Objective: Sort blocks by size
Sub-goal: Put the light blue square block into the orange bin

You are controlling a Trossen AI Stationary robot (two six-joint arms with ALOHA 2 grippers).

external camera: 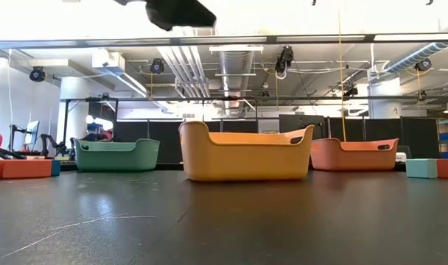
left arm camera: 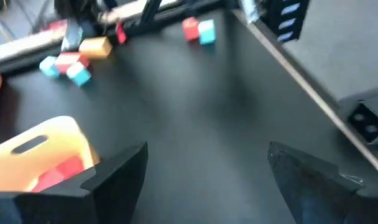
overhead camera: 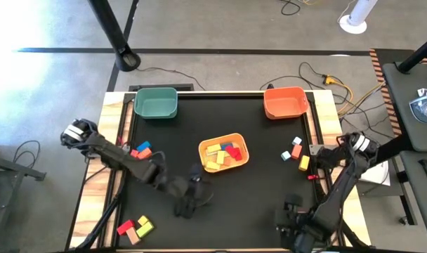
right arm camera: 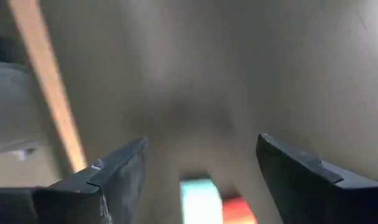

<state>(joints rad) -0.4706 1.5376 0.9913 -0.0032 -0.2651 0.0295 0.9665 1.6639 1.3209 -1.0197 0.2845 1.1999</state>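
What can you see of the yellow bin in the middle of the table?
The yellow bin looks like smooth moulded plastic, with rounded corners and a handle slot at each end. It stands upright mid-table, slightly skewed, holding several blocks in yellow and red. Neither gripper touches it; the left gripper is open just in front.

Bright overhead room light washes the ceiling white in the low view and leaves a soft sheen on the dark tabletop (external camera: 224, 221). Both wrist views are blurred, and the surface beyond the right end effector (right arm camera: 201, 163) is hazy and featureless.
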